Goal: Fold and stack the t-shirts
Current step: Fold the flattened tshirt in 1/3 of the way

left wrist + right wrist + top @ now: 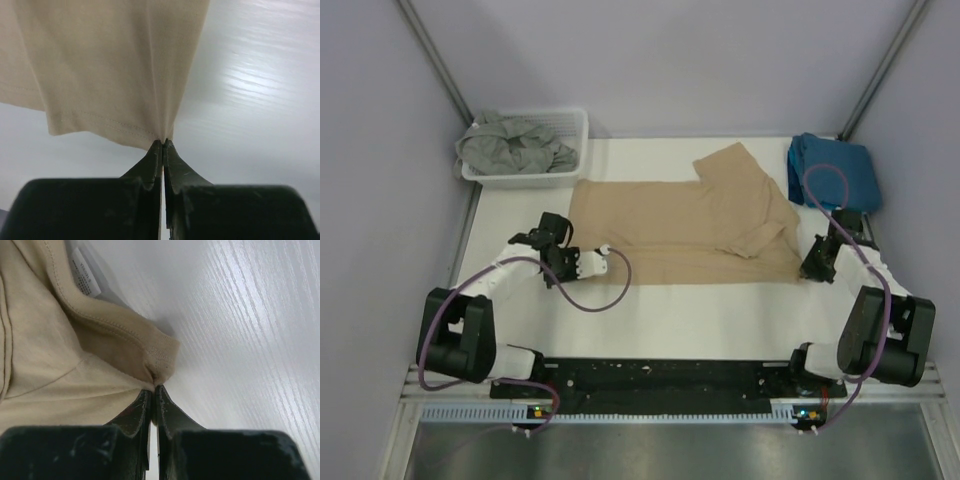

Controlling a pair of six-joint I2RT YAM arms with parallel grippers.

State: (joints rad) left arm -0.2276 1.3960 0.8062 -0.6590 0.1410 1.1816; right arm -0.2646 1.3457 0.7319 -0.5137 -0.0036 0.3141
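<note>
The tan t-shirt (680, 225) lies spread across the middle of the table, hem to the left and collar to the right. My left gripper (575, 250) is shut on the hem's corner (162, 135) in the left wrist view. My right gripper (807, 268) is shut on the tan shirt's collar edge (159, 371), and a white label (84, 276) shows inside the collar. The teal-blue t-shirt (833, 170) lies folded at the back right. The grey-green t-shirt (515, 145) is crumpled in the basket.
The white slatted basket (578, 125) stands at the back left corner. Bare white table (720, 320) lies between the tan shirt and the arm bases. Grey walls close in the back and both sides.
</note>
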